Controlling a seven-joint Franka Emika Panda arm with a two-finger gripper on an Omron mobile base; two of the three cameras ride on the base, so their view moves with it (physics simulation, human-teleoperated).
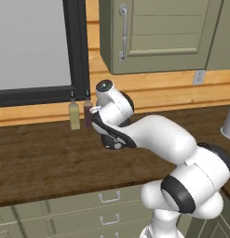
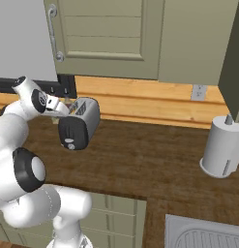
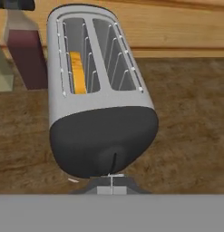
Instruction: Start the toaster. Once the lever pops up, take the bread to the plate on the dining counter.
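Toaster point(image 3: 102, 115), one silver two-slot unit with a black end panel, stands on the dark wood bench point(image 2: 150, 160) by the wall. One bread slice point(image 3: 77, 72) sits down in its left slot; the other slot is bare. The jaws point(image 3: 112, 185) are clenched together at the panel's foot, grasping nothing. Two bottles point(image 1: 81, 114) stand beside it, and one paper-towel roll point(image 2: 221, 145) well apart.
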